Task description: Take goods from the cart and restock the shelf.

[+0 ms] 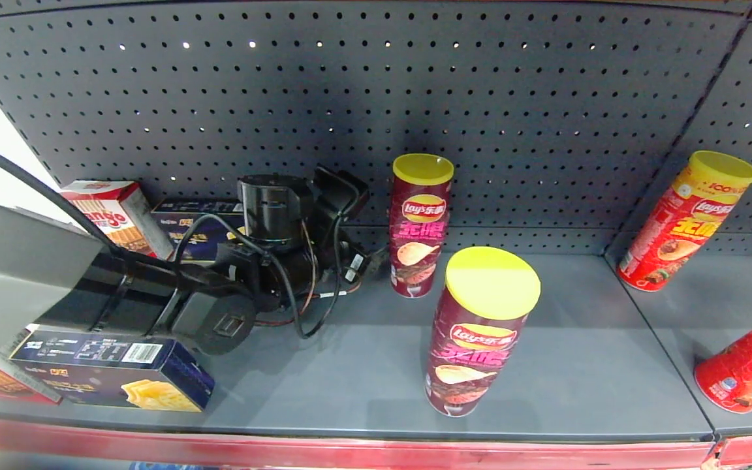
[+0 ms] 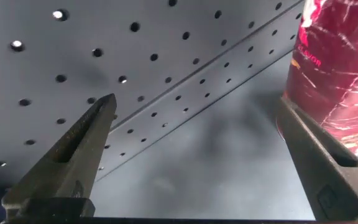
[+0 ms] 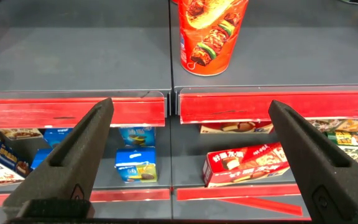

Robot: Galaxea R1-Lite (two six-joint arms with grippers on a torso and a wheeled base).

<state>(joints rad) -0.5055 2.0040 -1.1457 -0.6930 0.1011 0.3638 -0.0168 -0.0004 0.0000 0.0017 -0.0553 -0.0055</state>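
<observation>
Two maroon chip cans with yellow lids stand upright on the grey shelf (image 1: 324, 365), one at the back (image 1: 419, 228) and one nearer the front (image 1: 474, 333). My left arm (image 1: 271, 261) lies over the shelf's left part, its wrist just left of the back can. The left gripper (image 2: 196, 102) is open with nothing between its fingers, facing the pegboard back wall. The back maroon can (image 2: 340, 62) stands close beside one finger (image 2: 316, 155). My right gripper (image 3: 191, 104) is open and empty, in front of the shelf's red front edge (image 3: 241, 106).
A blue snack box (image 1: 115, 372) lies at the front left, with a red-and-white box (image 1: 115, 215) and a dark box (image 1: 187, 219) behind the arm. A red can (image 1: 683, 222) stands in the bay to the right, another (image 1: 751, 365) stands nearer the front. Lower shelves hold boxes (image 3: 247, 165).
</observation>
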